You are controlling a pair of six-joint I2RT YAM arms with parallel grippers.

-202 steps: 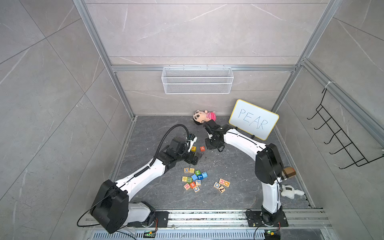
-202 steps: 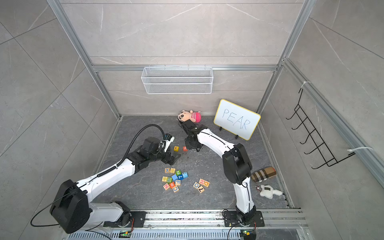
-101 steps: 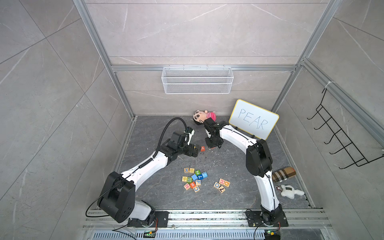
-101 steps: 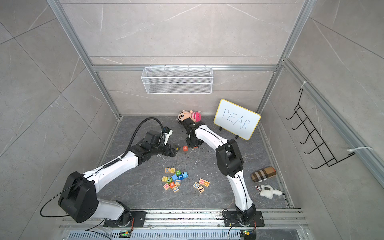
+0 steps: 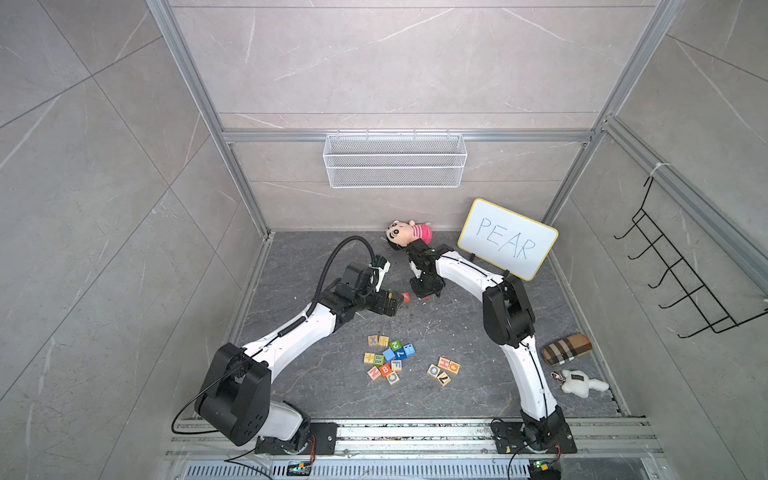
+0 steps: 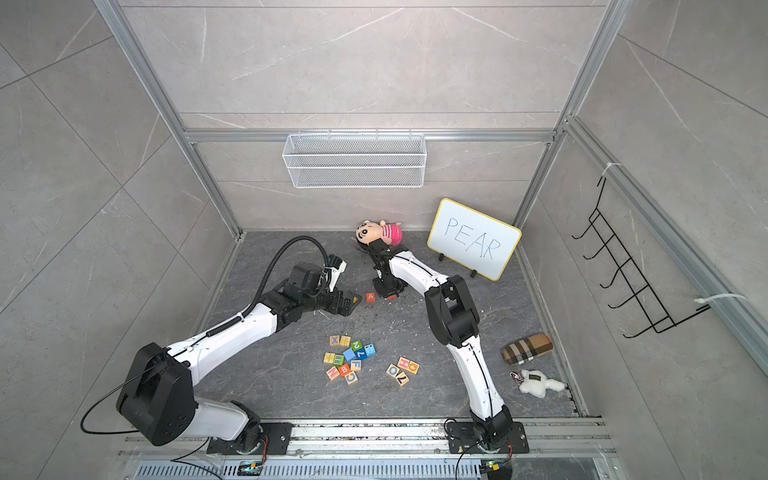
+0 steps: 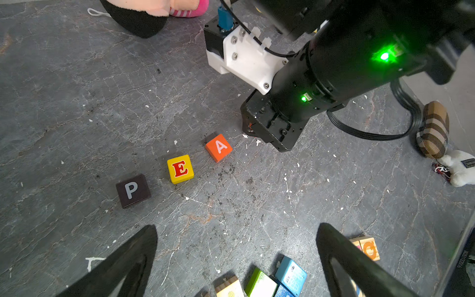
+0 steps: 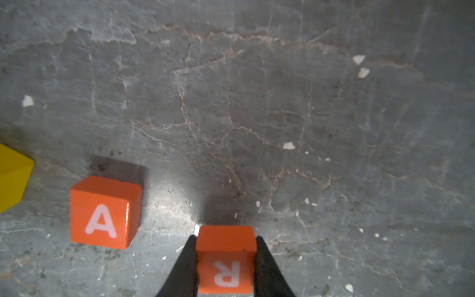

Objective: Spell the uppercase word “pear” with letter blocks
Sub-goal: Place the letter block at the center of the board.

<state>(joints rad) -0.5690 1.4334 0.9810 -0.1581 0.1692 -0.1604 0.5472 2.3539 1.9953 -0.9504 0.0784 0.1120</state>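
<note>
The left wrist view shows three letter blocks in a slanted row on the grey floor: black P (image 7: 133, 190), yellow E (image 7: 180, 169), orange-red A (image 7: 218, 147). My right gripper (image 8: 225, 237) is shut on the red R block (image 8: 226, 257), low beside the A block (image 8: 104, 212). The R reads upside down there, while the A reads upright. In both top views the A block (image 5: 405, 297) (image 6: 370, 296) lies between my two grippers. My left gripper (image 7: 236, 227) is open and holds nothing, hovering near the row, and in a top view it (image 5: 390, 303) covers the P and E.
Several other letter cubes (image 5: 388, 359) lie in a cluster at mid-floor, with four more (image 5: 444, 369) to their right. A doll (image 5: 409, 233) and the whiteboard (image 5: 507, 239) stand at the back. A plaid pouch (image 5: 566, 349) and a white plush (image 5: 579, 381) lie at the right.
My left gripper has shifted slightly, mostly hiding the yellow E in the top views. My right arm's elbow has swung left, while its gripper stays beside the A with the R block.
</note>
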